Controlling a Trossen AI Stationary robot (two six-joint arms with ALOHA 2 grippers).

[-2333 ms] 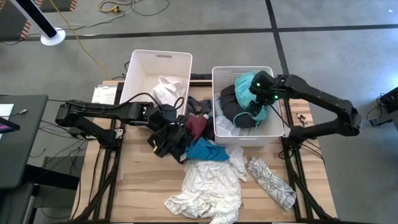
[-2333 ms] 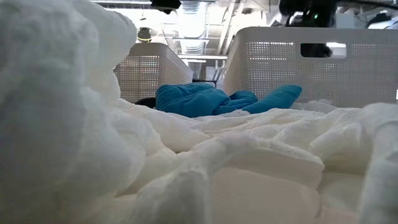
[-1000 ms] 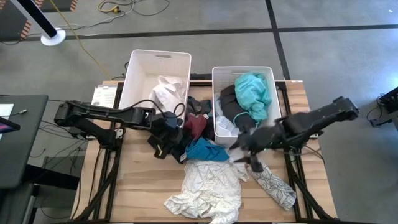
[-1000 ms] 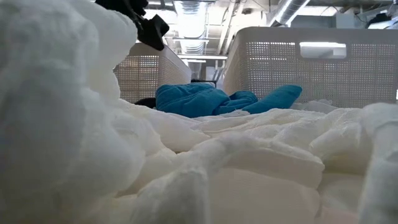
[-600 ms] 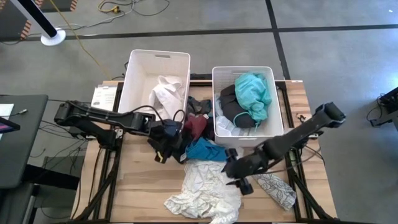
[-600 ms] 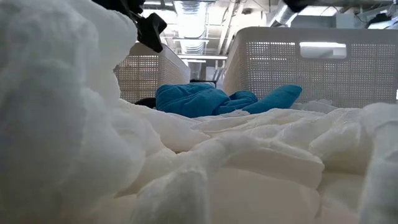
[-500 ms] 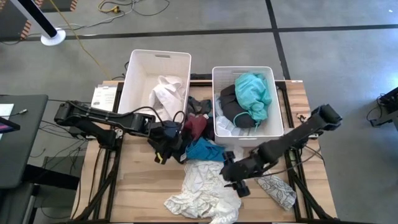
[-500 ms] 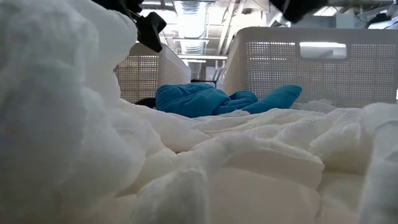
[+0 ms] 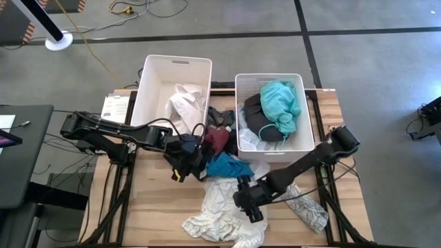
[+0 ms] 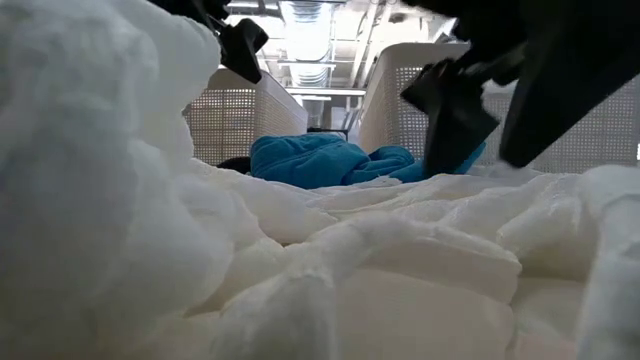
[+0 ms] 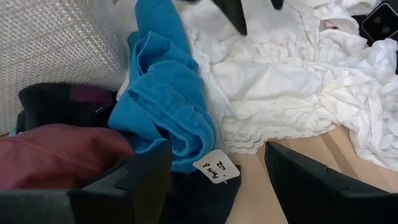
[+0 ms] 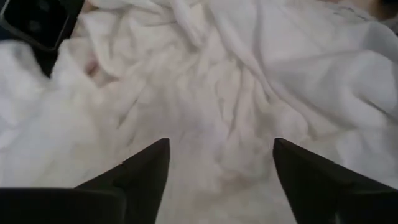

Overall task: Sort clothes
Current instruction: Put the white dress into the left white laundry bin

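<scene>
While whites heap one bin (image 9: 154, 76) and colours the other, the right gripper (image 9: 247, 204) hovers wide open, empty, over the white lacy garment (image 9: 227, 207); the left gripper (image 9: 180, 164), parted, empty, waits beside the blue garment (image 9: 224, 165).

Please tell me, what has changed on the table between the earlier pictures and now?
The right gripper left the teal garment in the right bin, swung out, and now hangs open over the white patterned cloth at the table's front. The left gripper stayed open at the dark pile, holding nothing visible. The clothes on the table did not move.

White garment (image 9: 231, 207) — teal garment (image 9: 224, 166).
</scene>
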